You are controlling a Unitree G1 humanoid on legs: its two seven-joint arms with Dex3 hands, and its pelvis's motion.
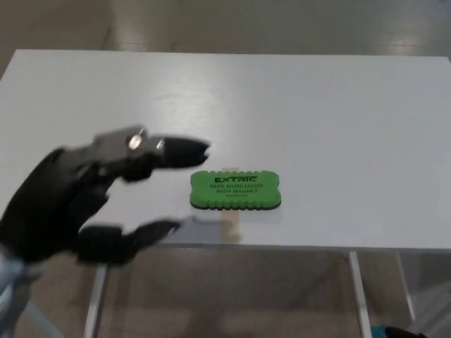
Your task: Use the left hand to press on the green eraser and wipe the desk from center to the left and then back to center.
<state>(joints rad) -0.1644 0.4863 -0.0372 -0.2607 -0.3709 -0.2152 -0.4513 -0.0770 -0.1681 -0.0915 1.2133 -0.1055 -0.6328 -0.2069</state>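
Lying flat near the front edge of the white rectangular desk (pixel 338 113), the green wavy-edged foam eraser (pixel 235 191) sits roughly at the middle of the desk's width, its black printed label facing up. It rests across a narrow tan strip of tape (pixel 229 227) that runs to the front edge. Wide bare surface stretches to the left, to the right and behind the eraser, all the way to the desk's edges. The robot's black left hand (pixel 84 201), blurred, hovers over the front-left part of the desk, its fingers (pixel 180 150) spread apart and holding nothing; the upper fingertip is near the eraser's left end but apart from it. Below the front edge, white metal desk legs (pixel 359 296) stand on the beige floor (pixel 232 296).
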